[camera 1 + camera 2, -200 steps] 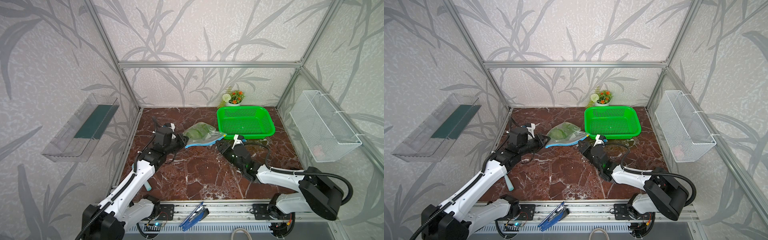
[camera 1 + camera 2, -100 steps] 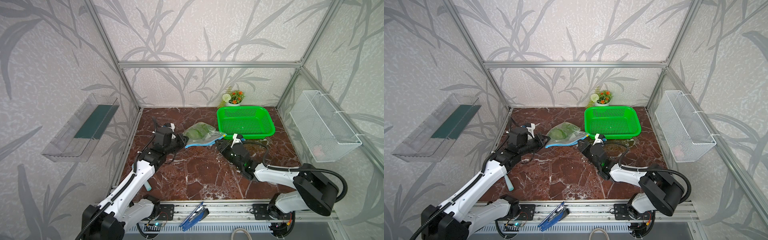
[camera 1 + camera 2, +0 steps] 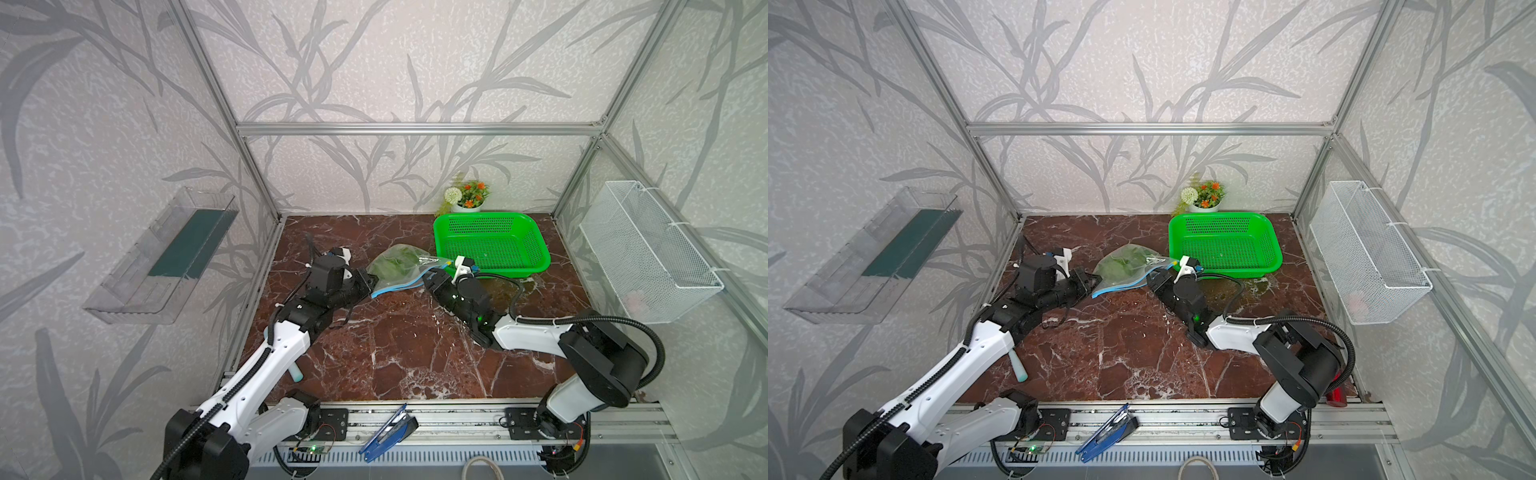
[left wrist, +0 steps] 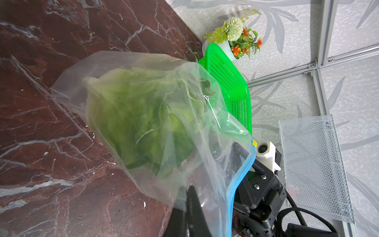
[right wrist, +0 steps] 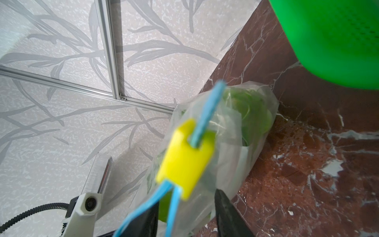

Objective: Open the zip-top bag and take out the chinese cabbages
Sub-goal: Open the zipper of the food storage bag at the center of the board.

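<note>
The zip-top bag (image 3: pixel 409 272) is held up by its mouth over the marble table, clear plastic with a blue zip strip (image 4: pixel 240 180) and a yellow slider (image 5: pixel 184 158) at its right end. The chinese cabbages (image 4: pixel 139 115) show as a green leafy mass inside it (image 3: pixel 1125 264). My left gripper (image 4: pixel 189 190) is shut on the bag's plastic near the strip's left end (image 3: pixel 371 286). My right gripper (image 5: pixel 186 199) stands open at the slider end (image 3: pixel 428 276). The parted blue strip and bag film pass between its fingers, just below the slider.
A green perforated basket (image 3: pixel 536 257) stands just behind and to the right of the right gripper. A potted flower plant (image 3: pixel 467 195) sits at the back wall. A wire basket (image 3: pixel 648 257) hangs on the right wall and a clear shelf (image 3: pixel 166 257) on the left.
My right gripper has crept toward the bag's slider end and its jaws have narrowed. The left arm and its hold on the bag have not changed.
</note>
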